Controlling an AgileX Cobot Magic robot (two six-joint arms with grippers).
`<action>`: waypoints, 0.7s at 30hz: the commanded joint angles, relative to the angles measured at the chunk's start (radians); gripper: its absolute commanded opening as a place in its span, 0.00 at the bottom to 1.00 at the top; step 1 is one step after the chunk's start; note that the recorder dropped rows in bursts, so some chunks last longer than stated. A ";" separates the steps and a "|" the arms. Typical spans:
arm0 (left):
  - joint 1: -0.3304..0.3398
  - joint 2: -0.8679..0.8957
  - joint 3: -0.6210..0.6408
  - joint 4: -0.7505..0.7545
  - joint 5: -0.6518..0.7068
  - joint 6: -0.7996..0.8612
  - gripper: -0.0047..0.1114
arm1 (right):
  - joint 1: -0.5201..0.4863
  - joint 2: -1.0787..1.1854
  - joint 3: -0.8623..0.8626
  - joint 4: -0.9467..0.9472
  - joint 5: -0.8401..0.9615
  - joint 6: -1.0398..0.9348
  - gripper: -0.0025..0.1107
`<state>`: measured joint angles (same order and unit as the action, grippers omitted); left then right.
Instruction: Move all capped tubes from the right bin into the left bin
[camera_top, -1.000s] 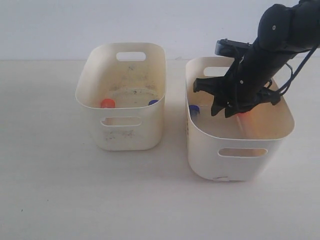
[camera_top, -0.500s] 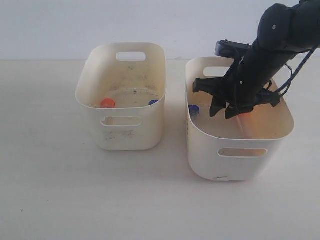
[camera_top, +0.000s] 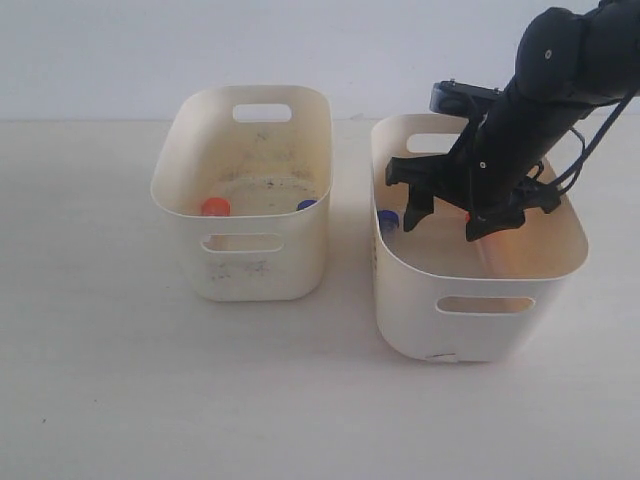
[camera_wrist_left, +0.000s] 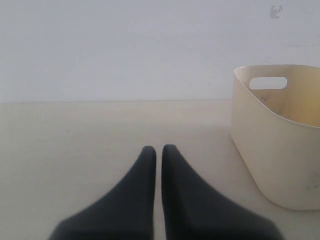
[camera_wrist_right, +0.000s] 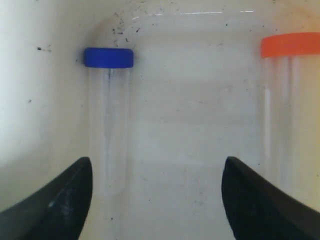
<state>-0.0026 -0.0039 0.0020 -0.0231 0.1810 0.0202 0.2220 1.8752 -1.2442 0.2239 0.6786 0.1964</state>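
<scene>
Left gripper (camera_wrist_left: 159, 150): seen in the left wrist view only. Fingers nearly together, a thin slit between the tips, nothing held. It hangs over bare table (camera_top: 100, 350), with the left bin (camera_wrist_left: 270, 135) off to one side and well apart from it.

Left bin (camera_top: 255, 270): upright, with a dirt-speckled floor and back wall. Two tubes inside, only their caps showing over the front rim. Left orange tube (camera_top: 215, 207) sits toward the left front corner. Left blue tube (camera_top: 307, 204) sits by the right wall.

Right bin (camera_top: 480, 320): upright, just beside the left bin, with a narrow gap between them. Two tubes remain inside. Right blue tube (camera_top: 388, 218) is by the left inner wall. In the right wrist view it lies flat on the floor (camera_wrist_right: 109, 100), cap toward the bin wall. Right orange tube (camera_wrist_right: 280, 100) lies parallel to it, well apart, cap pointing the same way.

Right gripper (camera_top: 442, 228): inside the right bin, below the rim. Fingers spread wide, nothing between them. In the right wrist view (camera_wrist_right: 157, 200) one fingertip is near each tube. Cannot tell whether either one touches.
</scene>
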 joint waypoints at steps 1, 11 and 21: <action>-0.007 0.004 -0.002 -0.003 -0.007 -0.004 0.08 | -0.002 0.002 0.003 -0.001 0.003 -0.005 0.63; -0.007 0.004 -0.002 -0.003 -0.007 -0.004 0.08 | -0.002 0.002 0.003 -0.001 -0.008 -0.016 0.63; -0.007 0.004 -0.002 -0.003 -0.007 -0.004 0.08 | -0.002 0.002 0.003 0.006 0.005 -0.024 0.80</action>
<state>-0.0026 -0.0039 0.0020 -0.0231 0.1810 0.0202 0.2220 1.8752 -1.2442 0.2312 0.6785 0.1848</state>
